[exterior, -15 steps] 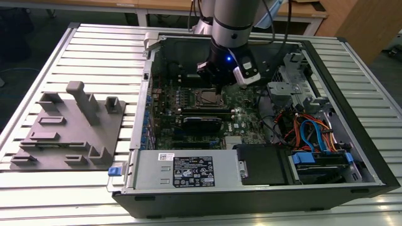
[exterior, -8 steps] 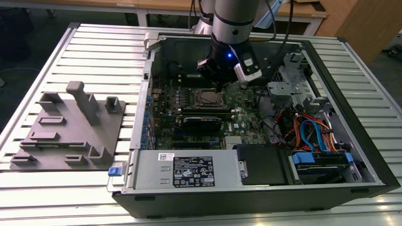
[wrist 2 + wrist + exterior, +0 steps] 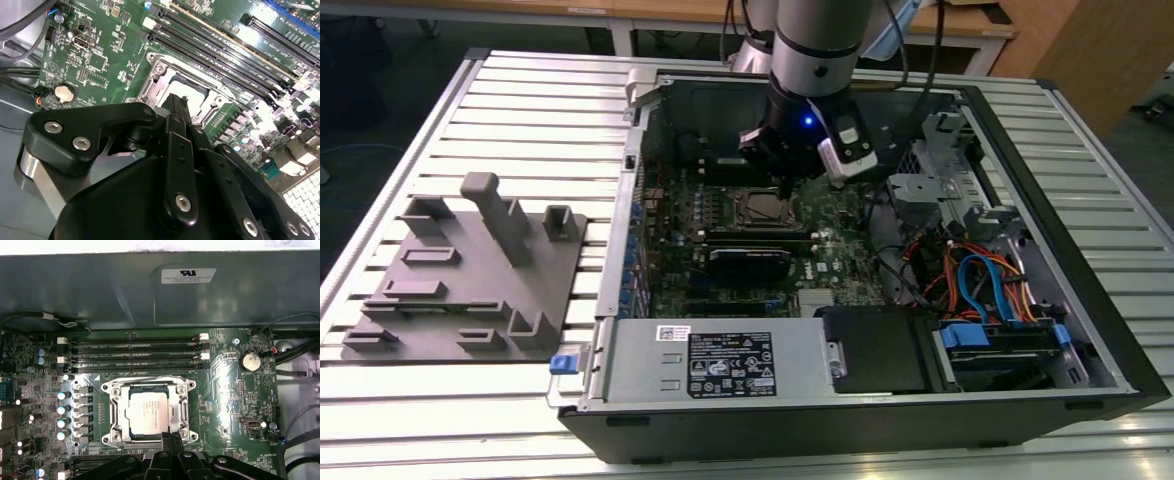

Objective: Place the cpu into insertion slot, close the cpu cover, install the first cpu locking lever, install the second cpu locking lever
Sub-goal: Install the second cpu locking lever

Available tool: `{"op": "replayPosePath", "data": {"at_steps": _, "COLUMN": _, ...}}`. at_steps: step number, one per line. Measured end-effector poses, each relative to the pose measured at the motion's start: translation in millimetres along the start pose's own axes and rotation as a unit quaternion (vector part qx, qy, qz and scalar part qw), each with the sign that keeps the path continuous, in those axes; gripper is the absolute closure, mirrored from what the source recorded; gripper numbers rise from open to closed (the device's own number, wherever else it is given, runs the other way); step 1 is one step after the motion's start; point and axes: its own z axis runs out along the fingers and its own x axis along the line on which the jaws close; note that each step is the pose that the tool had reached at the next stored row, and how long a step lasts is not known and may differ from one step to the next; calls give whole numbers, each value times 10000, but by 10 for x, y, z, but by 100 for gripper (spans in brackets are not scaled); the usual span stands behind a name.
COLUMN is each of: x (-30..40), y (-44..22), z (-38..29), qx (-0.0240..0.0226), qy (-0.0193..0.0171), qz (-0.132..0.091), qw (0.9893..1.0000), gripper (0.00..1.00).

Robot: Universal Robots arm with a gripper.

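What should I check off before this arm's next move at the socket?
1. cpu lying flat in the socket: ok.
2. cpu cover down around the cpu: ok.
3. Locking levers hooked: cannot tell.
4. tool shut and holding nothing: ok.
5. tool at the near edge of the cpu cover, off the cpu top: ok.
6. tool apart from the memory slots: ok.

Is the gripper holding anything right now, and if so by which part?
No, it is holding nothing. In the first wrist view the gripper sits at the edge of the cpu cover, which lies closed over the cpu.
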Motion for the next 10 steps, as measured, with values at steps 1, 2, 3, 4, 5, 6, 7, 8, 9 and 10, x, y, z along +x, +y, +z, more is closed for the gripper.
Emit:
{"op": "replayPosePath", "data": {"at_steps": 1, "x": 0, "y": 0, "z": 0, "qx": 0, "qy": 0, "qz": 0, "qw": 10000, "gripper": 90}}
{"op": "replayPosePath", "data": {"at_steps": 2, "x": 0, "y": -1, "z": 0, "qx": 0, "qy": 0, "qz": 0, "qw": 10000, "gripper": 90}}
{"op": "replayPosePath", "data": {"at_steps": 3, "x": 0, "y": -1, "z": -1, "qx": 1, "qy": 0, "qz": 0, "qw": 10000, "gripper": 90}}
{"op": "replayPosePath", "data": {"at_steps": 4, "x": 0, "y": -2, "z": -1, "qx": 1, "qy": 1, "qz": 0, "qw": 10000, "gripper": 90}}
{"op": "replayPosePath", "data": {"at_steps": 5, "x": 0, "y": -2, "z": -1, "qx": 1, "qy": 1, "qz": 0, "qw": 10000, "gripper": 90}}
{"op": "replayPosePath", "data": {"at_steps": 6, "x": 0, "y": -2, "z": -1, "qx": 1, "qy": 1, "qz": 0, "qw": 10000, "gripper": 90}}
{"op": "replayPosePath", "data": {"at_steps": 7, "x": 0, "y": -2, "z": -1, "qx": 1, "qy": 1, "qz": 0, "qw": 10000, "gripper": 90}}
{"op": "replayPosePath", "data": {"at_steps": 8, "x": 0, "y": -2, "z": -1, "qx": 1, "qy": 1, "qz": 0, "qw": 10000, "gripper": 90}}
{"op": "replayPosePath", "data": {"at_steps": 9, "x": 0, "y": -2, "z": 0, "qx": 0, "qy": 0, "qz": 0, "qw": 10000, "gripper": 90}}
{"op": "replayPosePath", "data": {"at_steps": 10, "x": 0, "y": -3, "z": -1, "qx": 1, "qy": 0, "qz": 0, "qw": 10000, "gripper": 90}}
